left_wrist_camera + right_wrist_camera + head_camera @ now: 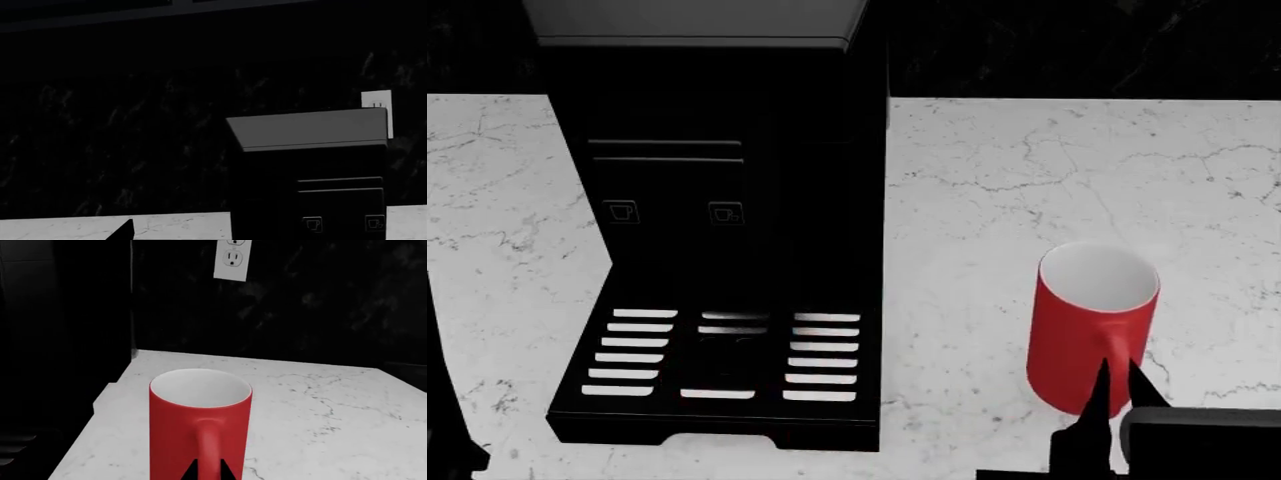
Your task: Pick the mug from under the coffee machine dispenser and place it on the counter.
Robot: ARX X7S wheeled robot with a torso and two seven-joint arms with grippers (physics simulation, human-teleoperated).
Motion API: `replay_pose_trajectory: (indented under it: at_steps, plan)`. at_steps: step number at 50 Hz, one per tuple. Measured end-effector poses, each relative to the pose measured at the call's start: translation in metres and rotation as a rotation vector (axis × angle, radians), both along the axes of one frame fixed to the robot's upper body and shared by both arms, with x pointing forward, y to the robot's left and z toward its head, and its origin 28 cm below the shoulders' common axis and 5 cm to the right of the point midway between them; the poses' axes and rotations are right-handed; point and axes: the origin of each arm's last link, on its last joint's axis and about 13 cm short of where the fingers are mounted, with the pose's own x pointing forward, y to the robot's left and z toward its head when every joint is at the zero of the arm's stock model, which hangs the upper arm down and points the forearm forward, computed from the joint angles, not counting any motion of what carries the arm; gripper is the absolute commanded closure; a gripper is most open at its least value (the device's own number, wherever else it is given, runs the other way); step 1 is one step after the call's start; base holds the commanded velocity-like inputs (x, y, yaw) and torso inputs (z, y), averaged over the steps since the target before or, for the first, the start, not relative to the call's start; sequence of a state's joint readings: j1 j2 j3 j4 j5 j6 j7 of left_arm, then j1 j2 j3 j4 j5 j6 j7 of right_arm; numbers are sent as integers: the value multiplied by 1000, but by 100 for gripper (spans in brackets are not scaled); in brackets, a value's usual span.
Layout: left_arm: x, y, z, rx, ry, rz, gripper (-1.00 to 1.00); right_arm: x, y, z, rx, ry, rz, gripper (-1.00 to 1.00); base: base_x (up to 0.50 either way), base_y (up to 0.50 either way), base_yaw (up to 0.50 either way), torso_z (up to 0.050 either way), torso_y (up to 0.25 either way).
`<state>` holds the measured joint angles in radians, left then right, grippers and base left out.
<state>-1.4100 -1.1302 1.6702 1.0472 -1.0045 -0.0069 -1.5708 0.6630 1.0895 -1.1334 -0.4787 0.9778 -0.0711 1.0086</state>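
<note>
The red mug is held upright above the white marble counter, to the right of the black coffee machine dispenser and off its slotted drip tray. My right gripper is at the near side of the mug. In the right wrist view its two black tips sit tight against either side of the red loop handle, so my right gripper is shut on the mug. In the left wrist view only one dark fingertip shows, over the counter to one side of the coffee machine.
A dark veined backsplash runs behind the counter, with a white wall outlet beyond the mug. The same outlet peeks out behind the machine's grey top. Bare marble stretches past the mug on the side away from the machine.
</note>
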Motion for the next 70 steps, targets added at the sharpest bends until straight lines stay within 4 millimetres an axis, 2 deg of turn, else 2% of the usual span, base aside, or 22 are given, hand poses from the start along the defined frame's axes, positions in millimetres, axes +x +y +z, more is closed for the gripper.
replay_pose_trajectory:
  at_steps: [26,27,43,50,59,70]
  plan:
    - [-1,1,-2,0,6,7,-100,1,0,-26,-4,35,-16,100,0,0,0,0,0]
    - [-1,1,-2,0,6,7,-100,1,0,-26,-4,34,-16,-100,0,0,0,0,0]
    - [-1,1,-1,2,5,9,-100,-5,1,-36,-5,50,-14,-100,0,0,0,0,0]
    - [0,2,-1,2,3,10,-100,-12,1,-34,-9,51,-10,-100,0,0,0,0,0]
    - [0,2,-1,2,2,10,-100,-24,1,-20,-18,22,-7,-100,0,0,0,0,0]
    - [-1,2,-1,0,2,11,-100,-41,-2,7,-31,-48,-18,-100,0,0,0,0,0]
